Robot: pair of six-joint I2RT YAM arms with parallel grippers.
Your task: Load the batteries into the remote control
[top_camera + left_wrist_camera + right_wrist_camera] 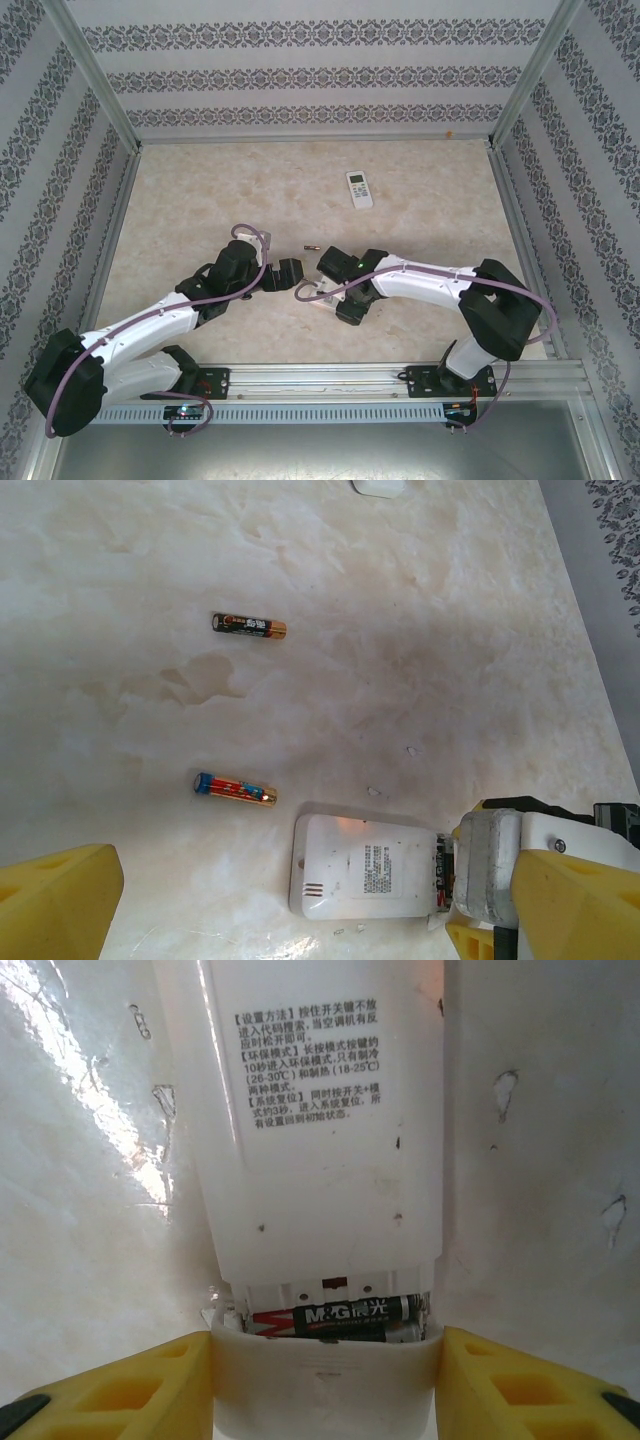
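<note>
Near: my right jaws clench the open end of a smooth white plastic remote control (320,1110) lying label-up; two black cylindrical batteries sit in its compartment. My left jaws stand released and empty. On the mottled beige table (450,630), at the remote's 10 o'clock, lies a blue-ended cell (234,786), and beyond it a black, copper-tipped cell (249,626). Farthest, at 12 o'clock, is a second white remote (358,190).

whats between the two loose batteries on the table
Nothing but bare tabletop, faintly stained, separates the dark battery from the blue-and-red battery; the left wrist view shows it.
</note>
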